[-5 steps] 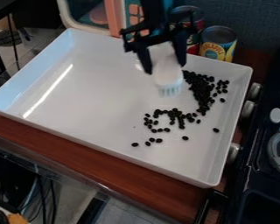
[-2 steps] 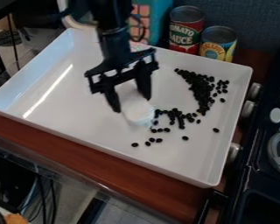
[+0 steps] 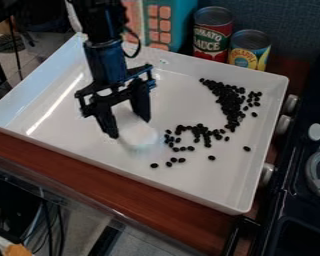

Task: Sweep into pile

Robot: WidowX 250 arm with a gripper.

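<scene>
Fingers [image 3: 141,104] set wide around brush [image 3: 138,134], gripping its body, best hold; likely light, stiff-backed, soft-bristled; beans [image 3: 229,102] probably hard, apt to roll.

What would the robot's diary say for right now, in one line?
gripper: holding white brush | brush: over tray, beside looser beans | denser beans: nearer cans | single pile: not yet

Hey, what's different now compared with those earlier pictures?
The gripper moved left in the picture and toward the near side of the tray, carrying the white brush away from the main bean heap. Nothing was newly grabbed or let go. The visible beans, the tray and the two cans stayed put.
</scene>
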